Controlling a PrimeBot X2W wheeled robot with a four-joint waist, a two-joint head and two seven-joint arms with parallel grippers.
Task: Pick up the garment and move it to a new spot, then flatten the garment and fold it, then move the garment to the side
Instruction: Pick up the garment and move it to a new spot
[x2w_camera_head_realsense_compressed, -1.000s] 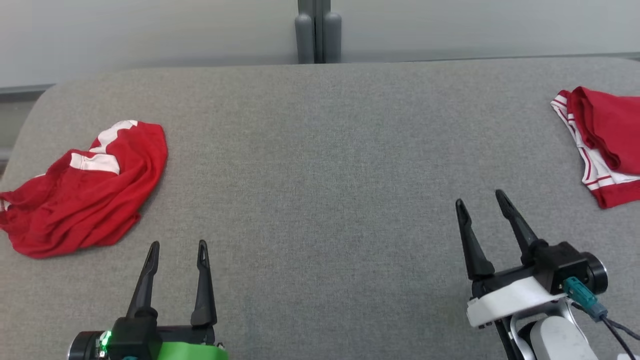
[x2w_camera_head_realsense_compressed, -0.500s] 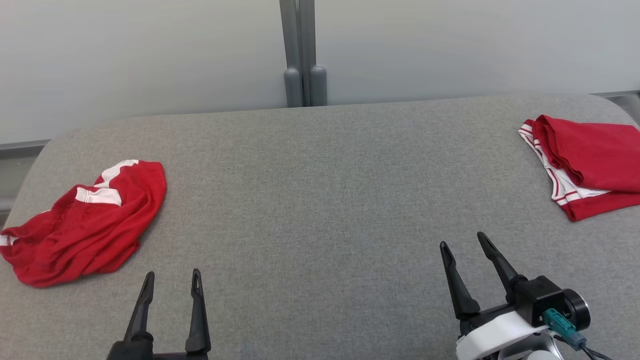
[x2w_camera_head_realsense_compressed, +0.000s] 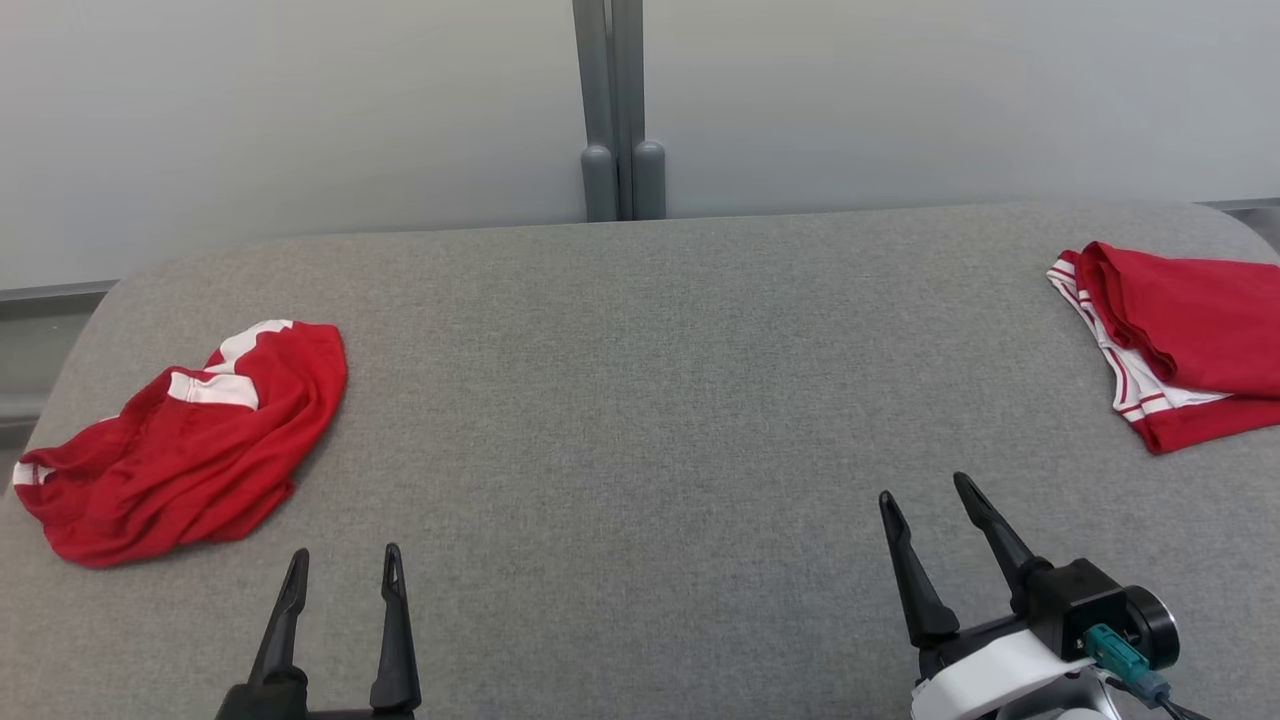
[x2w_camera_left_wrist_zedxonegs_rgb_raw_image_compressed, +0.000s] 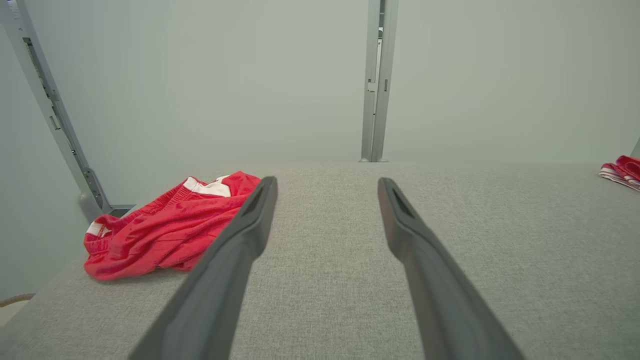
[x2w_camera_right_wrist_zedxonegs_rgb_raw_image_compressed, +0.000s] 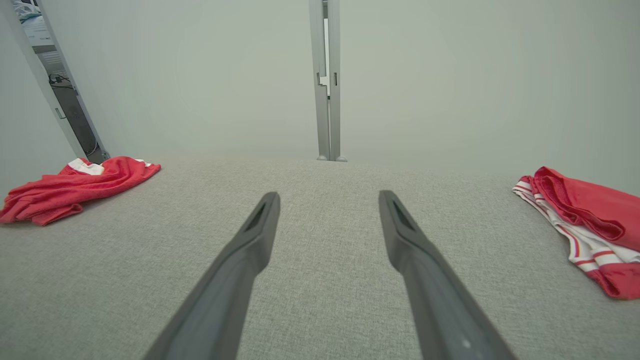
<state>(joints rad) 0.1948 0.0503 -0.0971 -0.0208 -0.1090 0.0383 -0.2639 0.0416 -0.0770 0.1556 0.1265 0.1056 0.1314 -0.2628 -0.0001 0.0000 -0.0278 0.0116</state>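
"At the near edge of the bench (x2w_camera_head_realsense_compressed: 640, 400), how do the fingers stand?"

"The left fingers (x2w_camera_head_realsense_compressed: 393, 640) are spread apart with nothing between them, tips pointing toward the bench's far edge. The right fingers (x2w_camera_head_realsense_compressed: 912, 585) are spread just as wide and hold nothing either. They lean a little toward the robot's left. Both pairs have only bare grey fabric ahead of them. The tips do not touch the bench."

"And the garment?"

"The crumpled red garment (x2w_camera_head_realsense_compressed: 190, 450) lies in a loose heap on the left side of the bench, ahead of the left fingers and further left, apart from them. White bands show at its far end, and there is a small white patch at its left tip. In the left wrist view one finger's tip overlaps the heap's right edge, but the head view shows a gap between them."

"What lies further out?"

"A folded red garment (x2w_camera_head_realsense_compressed: 1190, 330) sits at the bench's right side and runs off the head view's right edge. White trim with thin red stripes lines its left side. It is well apart from the right fingers. A teal connector (x2w_camera_head_realsense_compressed: 1110, 645) sits on the right wrist's black housing. Behind the bench's far edge, a grey post (x2w_camera_head_realsense_compressed: 615, 110) stands against a pale wall."
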